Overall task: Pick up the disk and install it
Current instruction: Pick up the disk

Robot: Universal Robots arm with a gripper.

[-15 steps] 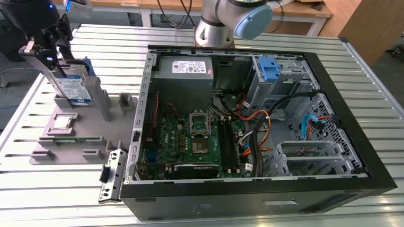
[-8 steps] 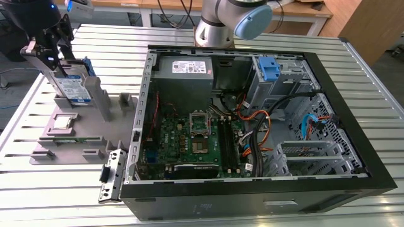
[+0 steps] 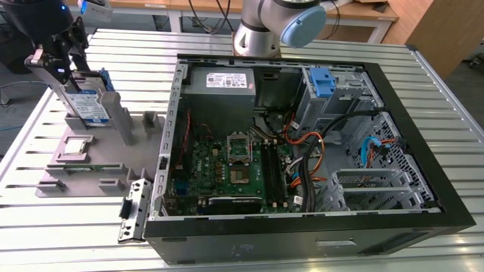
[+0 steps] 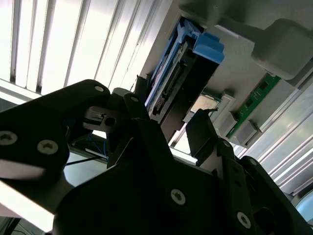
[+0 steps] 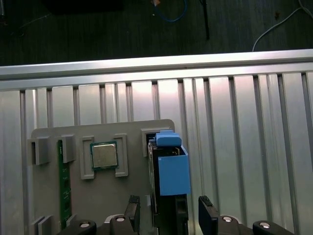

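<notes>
One disk (image 3: 81,99), not yet gripped

It stood upright in the grey holder (image 3: 98,178) at the exterior view's left — the gripper (image 5: 169,201) held its fingers (image 5: 208,215) spread either side. Closing off-centre might catch only the blue carrier (image 5: 173,174) and tilt it.

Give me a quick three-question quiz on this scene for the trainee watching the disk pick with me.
1. True or false: the disk already sits inside the computer case.
2. In the first wrist view, what lies in the fixture tray pocket beside the disk? A) a processor chip B) a fan C) a screwdriver
3. Fill in: the gripper has its fingers ___, one to each side of the disk.

Key: 1 false, it stands upright in the fixture tray outside the case. 2 A. 3 open.
</notes>
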